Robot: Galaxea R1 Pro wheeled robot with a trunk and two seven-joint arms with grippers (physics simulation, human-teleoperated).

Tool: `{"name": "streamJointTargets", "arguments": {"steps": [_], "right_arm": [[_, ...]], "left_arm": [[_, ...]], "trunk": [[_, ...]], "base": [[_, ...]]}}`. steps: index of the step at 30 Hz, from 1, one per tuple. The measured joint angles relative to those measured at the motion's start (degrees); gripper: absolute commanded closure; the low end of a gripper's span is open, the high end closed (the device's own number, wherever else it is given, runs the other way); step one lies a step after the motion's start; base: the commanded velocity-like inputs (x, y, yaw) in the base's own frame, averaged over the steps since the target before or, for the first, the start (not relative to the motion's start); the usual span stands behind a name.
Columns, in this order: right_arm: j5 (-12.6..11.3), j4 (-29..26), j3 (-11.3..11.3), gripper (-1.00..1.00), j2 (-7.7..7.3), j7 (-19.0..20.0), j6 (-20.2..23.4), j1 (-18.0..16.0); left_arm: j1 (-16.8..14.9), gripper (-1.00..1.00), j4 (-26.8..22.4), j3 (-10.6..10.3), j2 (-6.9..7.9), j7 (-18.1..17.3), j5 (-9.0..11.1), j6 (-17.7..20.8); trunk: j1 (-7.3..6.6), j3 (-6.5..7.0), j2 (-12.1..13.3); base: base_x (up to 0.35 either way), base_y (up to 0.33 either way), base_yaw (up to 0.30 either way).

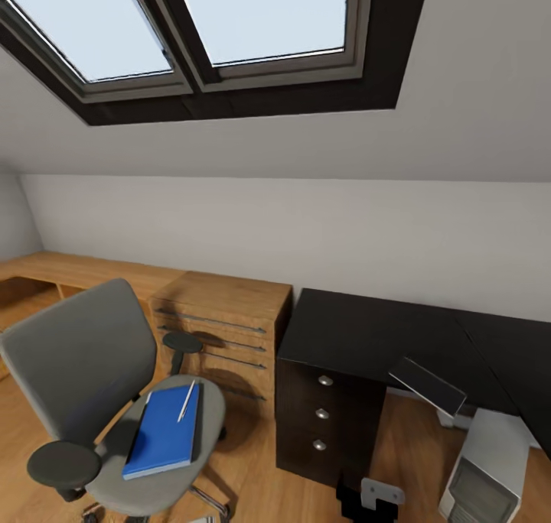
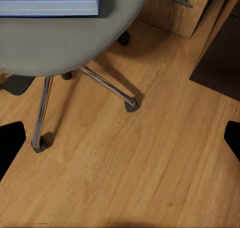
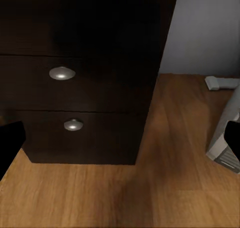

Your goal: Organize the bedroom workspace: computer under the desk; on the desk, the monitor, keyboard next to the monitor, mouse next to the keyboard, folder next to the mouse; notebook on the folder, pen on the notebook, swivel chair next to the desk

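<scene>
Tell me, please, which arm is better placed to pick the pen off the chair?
Probably the left: its wrist view shows the swivel chair seat, where the pen lies; the right faces the desk drawers.

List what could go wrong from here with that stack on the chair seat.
1. The pen lies loose on the blue notebook; lifting the stack could roll it off.
2. The swivel chair stands on castors, so a push while grasping may shift it.
3. The notebook lies loose on the seat in the left wrist view and could slip to the floor.
</scene>
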Motion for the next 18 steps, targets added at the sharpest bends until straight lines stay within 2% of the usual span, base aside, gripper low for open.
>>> {"name": "streamJointTargets", "arguments": {"steps": [8,18], "right_arm": [[-0.02,0.05,0.06,-1.0,0.08,-0.01,-0.91,0.0],[-0.04,2.06,-0.07,-1.0,1.24,0.0,-1.01,0.0]], "left_arm": [[0.0,-1.0,0.05,0.03,0.0,0.07,-0.02,-0.08],[0.0,-1.0,2.86,-0.18,0.01,-0.23,0.05,-0.1]], "trunk": [[0.0,0.0,0.0],[0.0,0.0,0.0]], "base": [[0.0,0.0,0.286],[0.0,0.0,0.286]]}}
